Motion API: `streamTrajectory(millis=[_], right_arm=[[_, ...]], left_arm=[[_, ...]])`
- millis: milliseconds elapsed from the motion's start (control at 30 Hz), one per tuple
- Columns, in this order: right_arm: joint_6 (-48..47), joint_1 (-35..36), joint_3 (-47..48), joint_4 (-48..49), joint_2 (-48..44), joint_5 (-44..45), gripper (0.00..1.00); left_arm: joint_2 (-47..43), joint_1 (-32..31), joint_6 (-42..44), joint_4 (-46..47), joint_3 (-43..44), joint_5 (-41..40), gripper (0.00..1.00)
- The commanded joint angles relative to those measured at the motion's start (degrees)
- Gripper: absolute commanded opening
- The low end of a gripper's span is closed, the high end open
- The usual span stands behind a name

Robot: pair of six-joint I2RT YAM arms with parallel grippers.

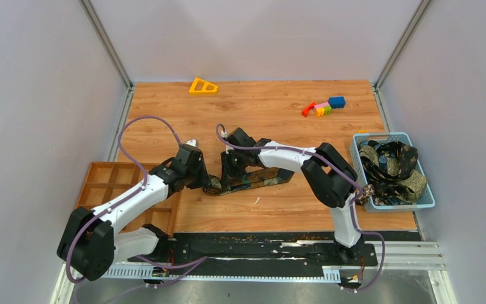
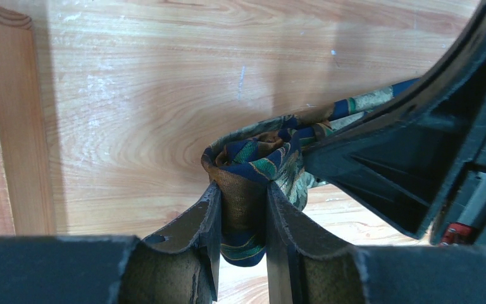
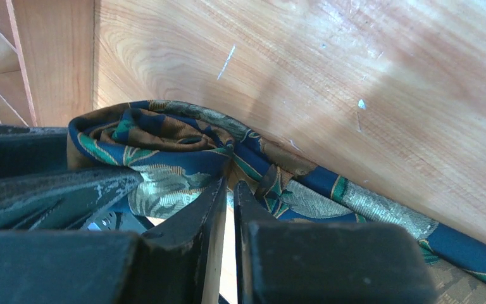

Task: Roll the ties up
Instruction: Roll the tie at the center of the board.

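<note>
One tie (image 1: 256, 179) lies across the wooden table, dark blue-brown with olive and teal leaf patterning. Its left end is wound into a loose roll (image 2: 259, 152). My left gripper (image 2: 243, 197) is shut on that roll, with fabric squeezed between both fingers. From the right, my right gripper (image 3: 230, 185) meets the same roll (image 3: 164, 136). Its jaws are nearly together, pinching a fold of the tie at their tips. The flat tail (image 3: 386, 212) runs off to the right. More ties (image 1: 389, 163) are heaped in a basket.
A blue plastic basket (image 1: 425, 200) sits at the right edge of the table. A wooden compartment tray (image 1: 111, 183) lies left of the roll, close to my left arm. A yellow triangle (image 1: 203, 86) and colourful toy blocks (image 1: 323, 106) rest near the back wall.
</note>
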Motion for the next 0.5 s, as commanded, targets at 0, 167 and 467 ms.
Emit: streamTrajectory(millis=[0,167,467], right_arm=[[0.3,0.3,0.7,3.6,-0.3,-1.1,0.11],[0.1,0.3,-0.6,3.7,-1.4,-0.9,0.1],[-0.8,0.0,-2.1,3.1,-3.5,-0.3,0.1]], left_arm=[[1.5,-2.4,0.0,-1.2,4.8,-2.8,0.21],[4.4,-5.1,-0.8,-2.2,7.6,-4.6,0.21],[10.6,-9.8,-2.0,-6.4,14.1,-9.3,0.2]])
